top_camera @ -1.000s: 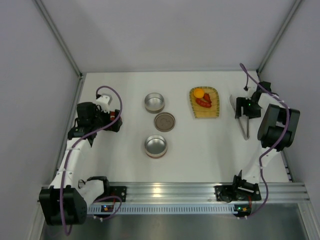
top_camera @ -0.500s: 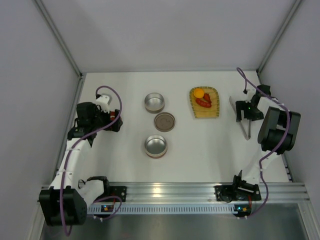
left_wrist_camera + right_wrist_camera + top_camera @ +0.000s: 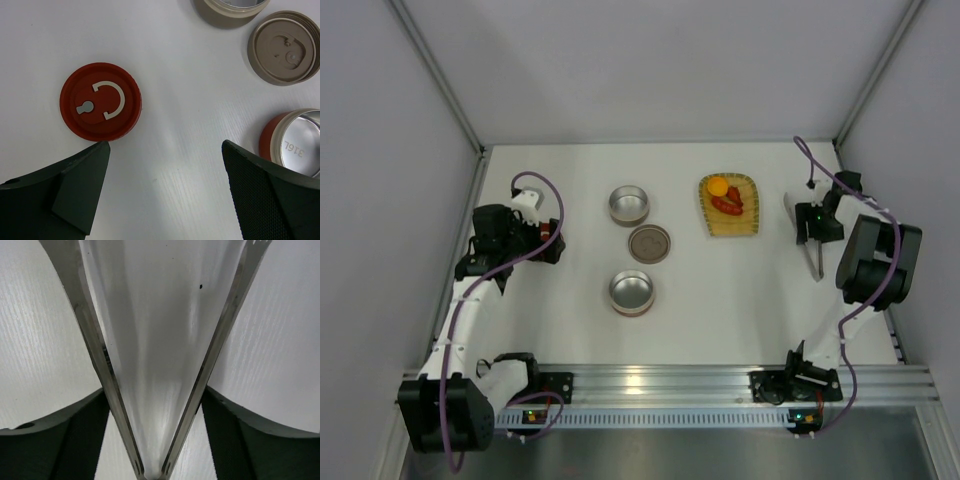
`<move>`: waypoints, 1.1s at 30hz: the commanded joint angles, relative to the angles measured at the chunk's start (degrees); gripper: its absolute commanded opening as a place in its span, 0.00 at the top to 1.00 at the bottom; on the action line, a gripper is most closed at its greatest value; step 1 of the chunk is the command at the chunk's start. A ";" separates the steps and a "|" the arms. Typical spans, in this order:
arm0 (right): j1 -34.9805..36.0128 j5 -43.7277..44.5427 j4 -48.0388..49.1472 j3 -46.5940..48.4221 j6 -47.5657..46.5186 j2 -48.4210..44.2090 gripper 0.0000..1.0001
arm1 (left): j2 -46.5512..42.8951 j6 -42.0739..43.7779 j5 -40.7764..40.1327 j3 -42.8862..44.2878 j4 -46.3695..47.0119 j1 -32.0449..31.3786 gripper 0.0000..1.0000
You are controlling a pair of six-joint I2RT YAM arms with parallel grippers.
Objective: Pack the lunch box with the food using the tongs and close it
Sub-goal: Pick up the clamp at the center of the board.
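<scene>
**White worktop, steel tongs at its right edge: a springy, slippery tool to take up**

The white worktop (image 3: 720, 330) sits inside plain grey walls. The tongs (image 3: 814, 264) lie along its right edge, toward the far right corner, with the right end effector (image 3: 154, 394) set over them. In the wrist view its fingers (image 3: 75, 430) rest against the outer sides of both silver arms, a little way up from the joined end. It is closing around the tongs, though how firmly it squeezes I cannot tell. The left end effector (image 3: 165, 146) is spread wide and holds nothing, hovering near the left edge just beside a red lid (image 3: 100, 102).

The tongs look light, thin and stiff along their length but sprung at the joint, so they will likely push back against any squeeze. Polished metal on a smooth surface may slide or twist. A hold across both arms, far enough from the joint for them to flex, seems best.

The food waits on the woven yellow tray (image 3: 730, 228) toward the far edge, right of centre. It is an orange-yellow piece (image 3: 717, 185) and red sausage pieces (image 3: 727, 205). All are small and glossy and probably soft, so they are apt to roll or squirt free if pinched hard.

Two open tins (image 3: 629, 204) and a tan lid (image 3: 649, 243) stand mid-worktop, well apart from the tongs.
</scene>
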 commanded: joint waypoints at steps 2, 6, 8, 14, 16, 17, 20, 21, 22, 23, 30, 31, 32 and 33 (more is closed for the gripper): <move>0.03 -0.42 -4.02 -1.38 -1.47 -1.26 0.41 | -1.06 -0.45 0.91 1.00 2.73 0.31 0.02; -0.06 -3.49 -10.42 2.31 -3.14 -5.03 0.52 | -1.76 -0.27 0.82 1.53 1.94 0.22 0.02; -0.06 -4.81 -13.16 5.29 -4.54 -6.36 0.53 | -2.12 -0.27 0.99 1.79 1.76 0.22 0.02; 0.03 -7.71 -23.27 13.29 -7.44 -9.09 0.57 | -3.00 -0.53 1.08 1.88 1.23 0.31 0.02; -0.06 -9.46 -26.69 15.05 -8.50 -9.53 0.57 | -3.26 -0.71 1.08 1.88 1.06 0.31 0.02; -0.06 -9.91 -27.84 16.72 -8.85 -9.61 0.57 | -3.35 -0.71 0.99 1.88 1.14 0.22 0.02; -0.06 -11.58 -31.54 19.62 -10.17 -10.05 0.58 | -3.61 -0.71 1.08 1.88 0.88 0.22 0.02; -0.06 -11.85 -32.24 20.07 -10.43 -10.49 0.59 | -3.87 -0.71 1.17 1.97 0.79 0.22 0.01; -0.06 -12.28 -32.94 20.68 -11.31 -10.75 0.60 | -3.96 -0.62 1.08 1.97 0.70 0.31 0.02; 0.03 -12.55 -34.52 21.91 -11.84 -11.19 0.62 | -4.05 -0.53 1.08 1.97 0.62 0.22 0.01; 0.29 -18.61 -39.36 26.22 -17.55 -16.28 0.61 | -4.58 -0.45 1.17 1.79 0.26 0.31 0.01; 0.64 -19.31 -39.45 26.49 -18.08 -16.73 0.60 | -4.58 -0.53 1.34 1.70 0.35 0.22 0.02; 1.69 -19.41 -39.45 26.58 -18.26 -17.43 0.60 | -4.49 -0.45 1.43 1.70 0.35 0.31 0.02; 2.31 -19.41 -39.45 26.75 -18.35 -17.52 0.60 | -4.40 -0.53 1.96 1.70 0.35 0.22 0.02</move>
